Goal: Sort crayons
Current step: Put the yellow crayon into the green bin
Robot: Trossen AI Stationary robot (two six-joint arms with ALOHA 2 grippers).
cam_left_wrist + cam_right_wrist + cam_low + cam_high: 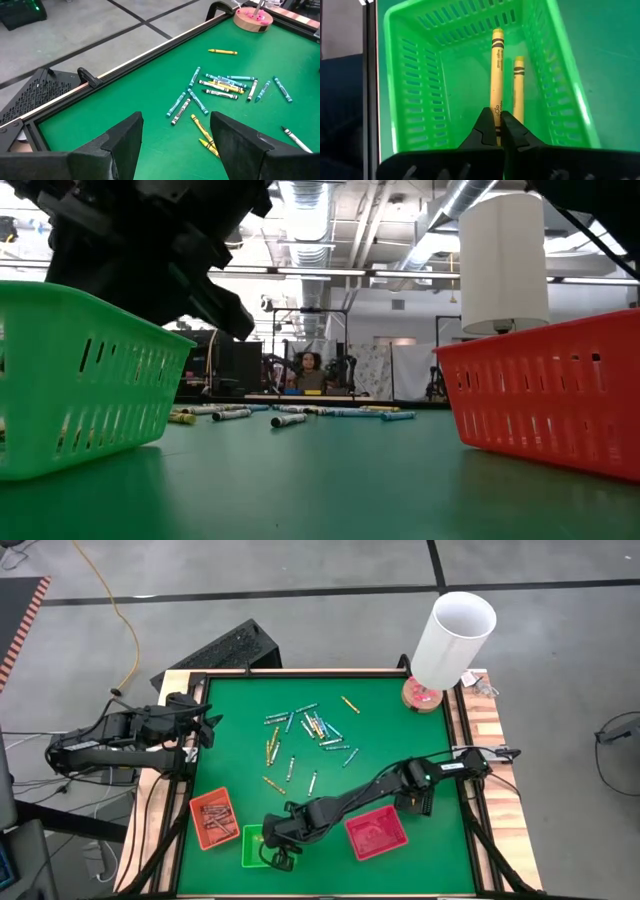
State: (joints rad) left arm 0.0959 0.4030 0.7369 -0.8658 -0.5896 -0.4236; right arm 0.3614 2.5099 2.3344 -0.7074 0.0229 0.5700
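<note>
Item, far left, at nine o'clock of the green surface [400, 740]: left gripper [207, 725], fingers spread and empty, waiting at the surface's edge. Item, seven o'clock: orange tray [214, 819] with grey crayons lying inside. Item, six o'clock: green tray [470, 75], with the right gripper [496, 131] hanging over it, clenched on a yellow-gold crayon [496, 75] that points down into the tray; a second yellow-gold crayon [518, 87] lies just beside it on the tray floor. Item, centre toward twelve o'clock: loose crayons [305, 735], scattered, mixed yellow-gold, grey and blue, still unsorted. Item, five o'clock: red tray [377, 834], contents too small to tell. Item, one o'clock: white cylinder [452, 638] on a round wooden base. Risk noted: the held crayon is pinched near one end only, so on release it may tip, strike the slotted wall and bounce out; a low withdrawal could also catch the tray rim and drag the light tray.
</note>
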